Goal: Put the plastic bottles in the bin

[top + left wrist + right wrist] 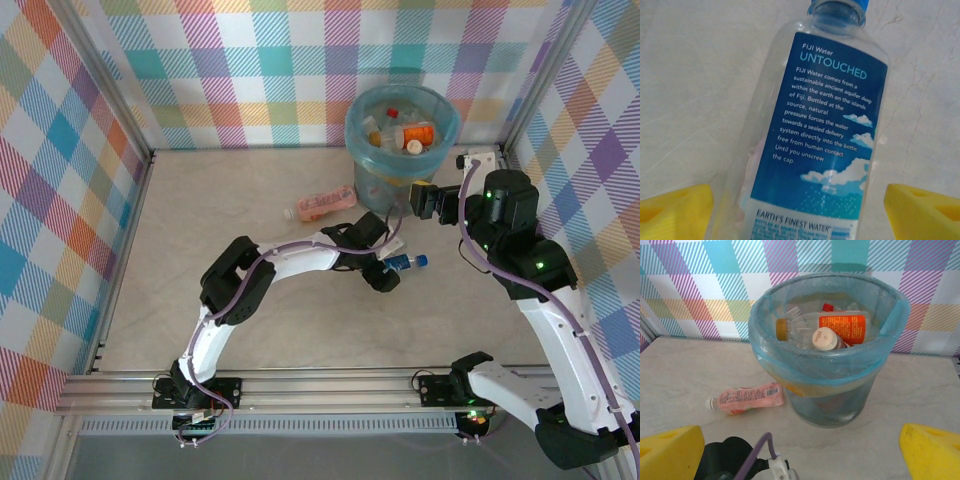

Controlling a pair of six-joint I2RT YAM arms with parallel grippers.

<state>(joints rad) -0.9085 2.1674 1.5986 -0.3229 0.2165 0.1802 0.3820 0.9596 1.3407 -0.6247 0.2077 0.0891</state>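
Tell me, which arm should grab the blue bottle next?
Left. The left gripper straddles the blue bottle, a finger each side; the right gripper faces the bin instead.

The worktop was pale beige with faint marbled veins. The walls around it wore a pastel plaid of teal, purple, orange, yellow and white. Near the far edge, the round grey-blue mesh bin carried a translucent light blue bag liner. Inside showed a clear plastic bottle with an orange label, an amber cap, a cream cap and a red cap. The pink-labelled clear bottle had a white cap. The clear bottle with a blue, white-clouded label had a blue cap. The left gripper and right gripper had yellow fingertips.
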